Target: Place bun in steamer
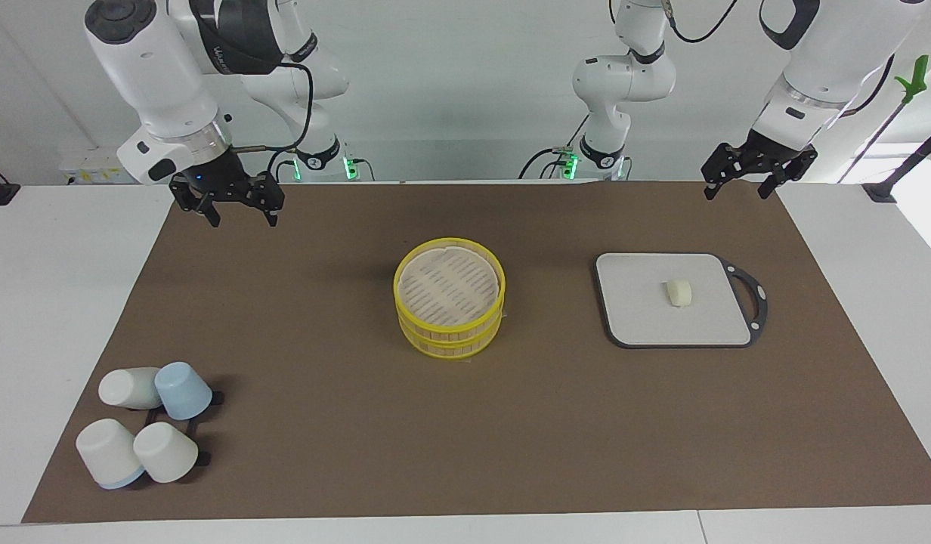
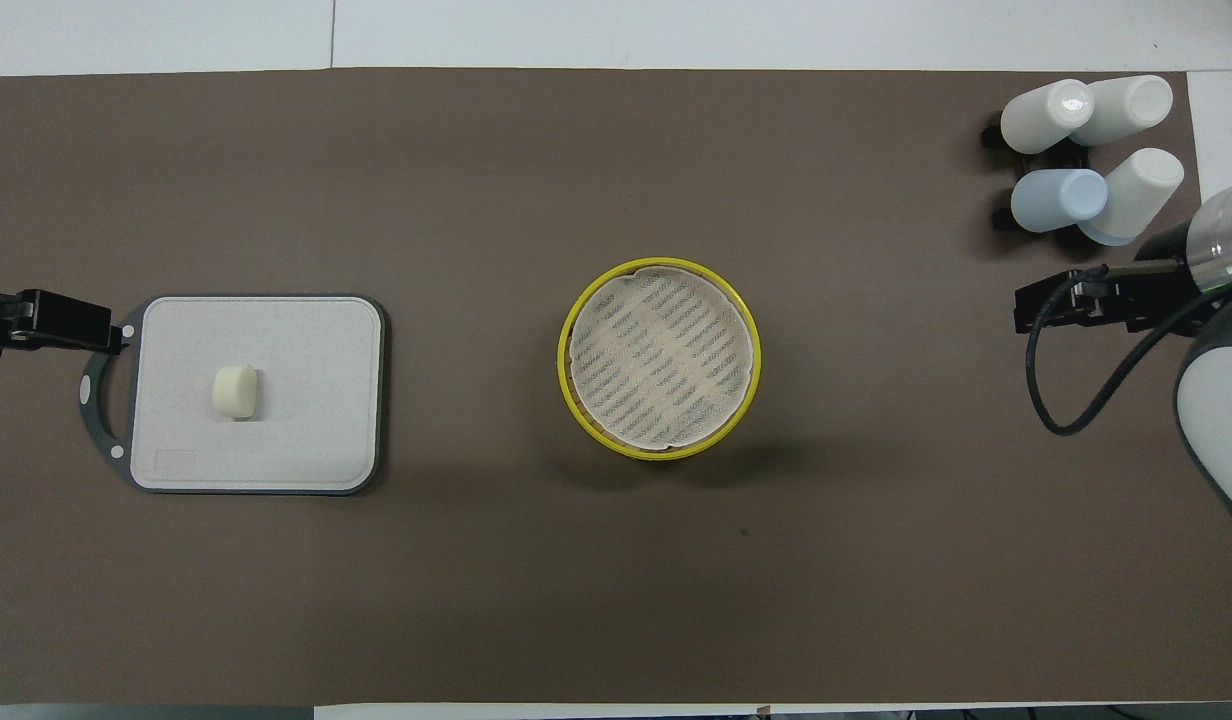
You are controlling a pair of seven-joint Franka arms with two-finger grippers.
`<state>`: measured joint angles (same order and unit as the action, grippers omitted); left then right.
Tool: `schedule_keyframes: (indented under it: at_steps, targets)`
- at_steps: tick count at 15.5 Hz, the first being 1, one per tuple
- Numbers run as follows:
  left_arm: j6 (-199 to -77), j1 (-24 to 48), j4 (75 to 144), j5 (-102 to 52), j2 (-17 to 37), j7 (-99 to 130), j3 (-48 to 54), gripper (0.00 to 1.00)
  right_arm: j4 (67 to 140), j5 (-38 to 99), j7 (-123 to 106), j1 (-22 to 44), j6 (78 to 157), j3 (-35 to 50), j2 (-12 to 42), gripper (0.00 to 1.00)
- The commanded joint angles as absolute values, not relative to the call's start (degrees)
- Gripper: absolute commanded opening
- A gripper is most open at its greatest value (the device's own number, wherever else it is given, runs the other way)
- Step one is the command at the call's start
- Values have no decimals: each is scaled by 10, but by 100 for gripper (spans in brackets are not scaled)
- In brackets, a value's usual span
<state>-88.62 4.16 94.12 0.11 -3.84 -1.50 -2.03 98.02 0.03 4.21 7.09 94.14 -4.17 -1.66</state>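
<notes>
The bun [image 1: 678,292] is a small cream-white oblong lying on the grey square board [image 1: 639,321] toward the left arm's end of the table; it also shows in the overhead view [image 2: 235,391]. The steamer [image 1: 450,332], a round bamboo basket with yellow rim bands, stands mid-table with a pale slatted surface showing inside its top rim [image 2: 659,360]. My left gripper [image 1: 737,190] is open and empty, up in the air over the mat's edge beside the board's handle. My right gripper [image 1: 242,219] is open and empty over the mat at its own end.
The board [image 2: 306,440] has a dark handle loop toward the left arm's end. Several white and blue cups [image 1: 144,423] lie on a black rack at the right arm's end, farther from the robots. A brown mat [image 1: 465,438] covers the table.
</notes>
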Motion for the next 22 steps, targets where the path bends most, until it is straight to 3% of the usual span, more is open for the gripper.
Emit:
schedule_keyframes:
  at_steps: [1,4,6,8,10,12,14,18,22]
  targets:
    - [-895,43,952,-5,-49,-5,-20,100,997,13,43,65,949,-40,-31,100]
    - [-895,44,951,-5,-49,-5,-19,100,997,16,47,68,961,-34,-29,100]
    - [-896,44,954,-5,-50,-5,-20,100,981,37,103,76,970,19,-7,100]
    - [-903,40,971,-5,-55,-13,-20,100,881,40,242,106,962,72,91,100]
    - [-965,37,1053,-5,-75,-32,-22,100,796,15,338,189,961,73,178,100]
    - [-1079,27,1175,-3,-94,-48,-25,100,793,-22,384,255,1007,73,211,100]
    - [-1199,11,1264,-1,-75,-89,-25,100,790,-46,443,313,1023,71,248,100]
    - [-1344,-13,1312,-1,9,-111,-23,100,835,-72,503,348,1131,73,279,100]
    - [-1416,-10,1345,-1,28,-93,-22,100,891,-74,499,359,1155,74,259,100]
